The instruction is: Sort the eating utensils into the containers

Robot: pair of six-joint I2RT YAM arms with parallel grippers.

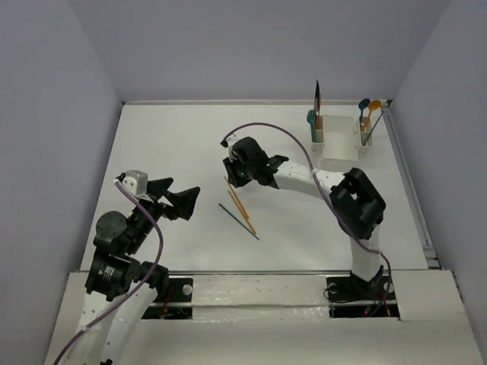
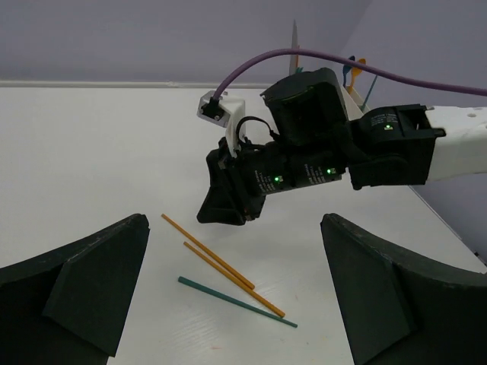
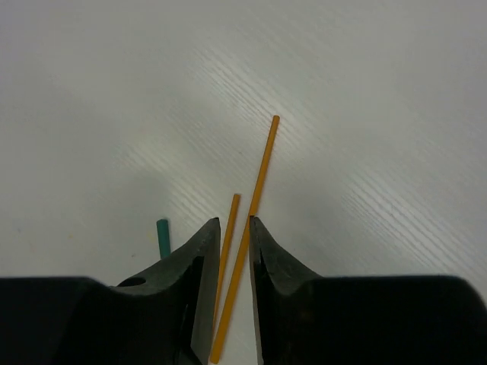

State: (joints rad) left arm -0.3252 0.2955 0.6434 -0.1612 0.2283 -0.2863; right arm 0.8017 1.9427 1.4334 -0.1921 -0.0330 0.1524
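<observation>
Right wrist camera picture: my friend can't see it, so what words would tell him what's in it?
The right end effector has its two dark fingers close on either side of two orange chopsticks lying on the white table. A teal chopstick end peeks out at the left.

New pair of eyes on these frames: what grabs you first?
The right gripper sits mid-table, jaws narrowed around two orange chopsticks lying on the table, with a teal chopstick beside them. At the far right, the white caddy already holds upright utensils in its end cups. The left gripper hovers wide open at near left, holding nothing.
</observation>
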